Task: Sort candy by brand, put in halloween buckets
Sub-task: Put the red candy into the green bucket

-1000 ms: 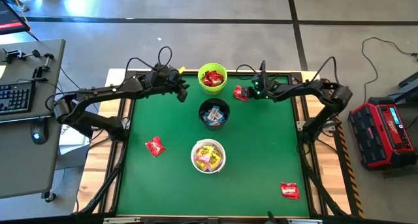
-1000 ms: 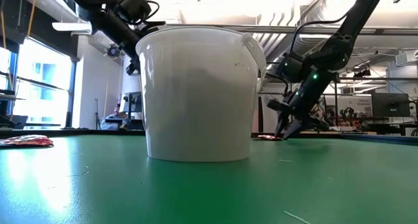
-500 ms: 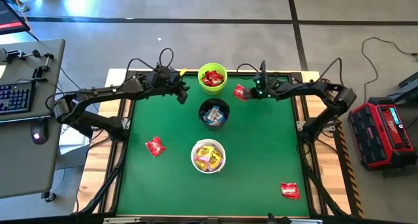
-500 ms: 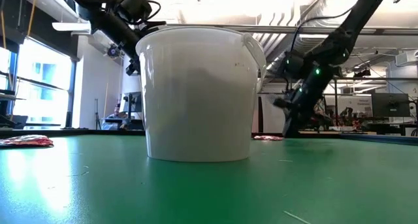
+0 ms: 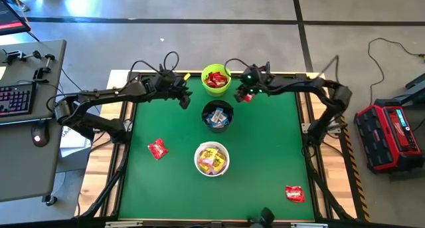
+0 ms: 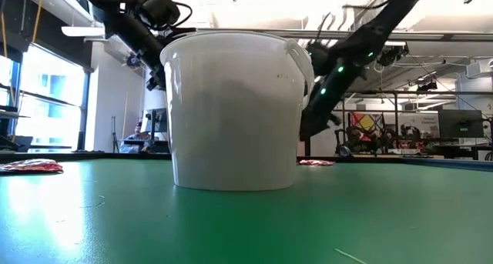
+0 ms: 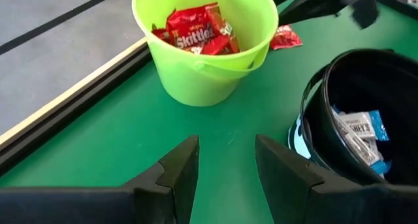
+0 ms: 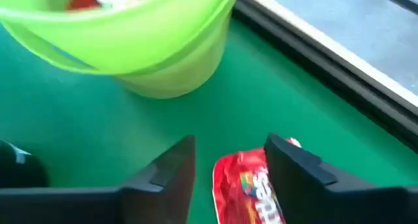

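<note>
The green felt-covered surface (image 5: pixel 259 155) carries three round pails in a line down its middle: a lime green plastic bucket (image 5: pixel 216 79) full of red packets at the far edge, a black bucket (image 5: pixel 218 115) with blue-and-white packets next, and a white translucent bucket (image 5: pixel 212 159) with yellow ones nearest.

The right arm has swung in toward the green bucket over the last second, and its right gripper (image 5: pixel 243 93) now hangs just beside that bucket's rim. Its jaws, which had been closing a moment ago, stand apart again, and the shiny red wrapped candy packet (image 8: pixel 251 190) lies flat on the felt between the fingers, not lifted. The grasp looks to have failed or been let go, so this packet has yet to reach its bucket.

The left gripper (image 7: pixel 225 164) has stayed put on the bucket's other side, moderately open and empty.

Two more red packets lie loose: one (image 5: pixel 157 149) left of the white bucket, one (image 5: pixel 294 193) near the front right corner.
</note>
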Motion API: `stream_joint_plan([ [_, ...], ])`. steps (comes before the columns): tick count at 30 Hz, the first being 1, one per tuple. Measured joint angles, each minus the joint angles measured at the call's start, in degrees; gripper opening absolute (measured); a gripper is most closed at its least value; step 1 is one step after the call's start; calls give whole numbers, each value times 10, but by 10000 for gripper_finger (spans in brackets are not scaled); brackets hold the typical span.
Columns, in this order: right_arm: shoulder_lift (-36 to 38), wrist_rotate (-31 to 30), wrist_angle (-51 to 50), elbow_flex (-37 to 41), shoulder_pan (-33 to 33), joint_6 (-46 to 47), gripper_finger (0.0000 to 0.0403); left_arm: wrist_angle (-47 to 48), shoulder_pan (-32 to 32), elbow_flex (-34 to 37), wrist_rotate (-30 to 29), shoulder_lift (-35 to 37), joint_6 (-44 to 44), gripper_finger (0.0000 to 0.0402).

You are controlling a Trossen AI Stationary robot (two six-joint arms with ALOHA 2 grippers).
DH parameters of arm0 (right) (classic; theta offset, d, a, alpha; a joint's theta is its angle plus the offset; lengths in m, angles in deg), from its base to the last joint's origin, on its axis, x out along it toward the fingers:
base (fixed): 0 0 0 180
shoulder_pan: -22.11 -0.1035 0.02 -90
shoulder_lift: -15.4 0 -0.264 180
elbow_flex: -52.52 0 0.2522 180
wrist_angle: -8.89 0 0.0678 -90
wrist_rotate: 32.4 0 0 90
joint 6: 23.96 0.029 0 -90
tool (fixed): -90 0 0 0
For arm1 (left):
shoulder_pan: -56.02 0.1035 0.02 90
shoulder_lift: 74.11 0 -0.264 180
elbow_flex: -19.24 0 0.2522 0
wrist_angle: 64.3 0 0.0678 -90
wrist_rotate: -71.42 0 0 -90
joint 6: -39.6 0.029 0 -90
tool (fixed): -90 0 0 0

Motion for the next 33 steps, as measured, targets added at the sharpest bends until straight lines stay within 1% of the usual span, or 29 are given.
stream_joint_plan([
  [2, -36, 14, -26, -24, 6, -14, 189, 8, -3, 0, 0, 0, 0, 142],
  [5, -79, 25, -77, -60, 14, -23, 193, 20, -6, 0, 0, 0, 0, 142],
  [8, -103, 25, -114, -83, 17, -45, 185, 27, -10, 0, 0, 0, 1, 142],
  [10, -112, 24, -124, -88, 16, -50, 173, 30, -12, 0, 0, 0, 1, 142],
  [12, -113, 30, -131, -89, 16, -50, 153, 33, -13, 0, 0, 0, 1, 142],
  [14, -113, 33, -142, -89, 17, -56, 124, 34, -13, 0, 0, 0, 0, 142],
  [16, -112, 36, -148, -90, 17, -60, 84, 34, -13, 0, -1, 0, 0, 142],
  [18, -110, 39, -155, -89, 17, -60, 35, 35, -13, 0, -1, 0, 1, 142],
  [20, -106, 41, -163, -89, 17, -61, 11, 35, -13, 0, -1, 0, 0, 142],
  [24, -92, 67, -202, -95, 15, -56, 8, 35, -13, 0, -2, 0, 0, 142],
  [29, -49, 83, -232, -101, 10, -71, 2, 35, -13, 0, -2, 0, 1, 142],
  [32, -25, 84, -264, -101, 11, -88, 4, 35, -13, 0, -2, 0, 0, 142],
  [33, -19, 71, -276, -101, 9, -93, 8, 35, -13, 0, -2, 0, 0, 142],
])
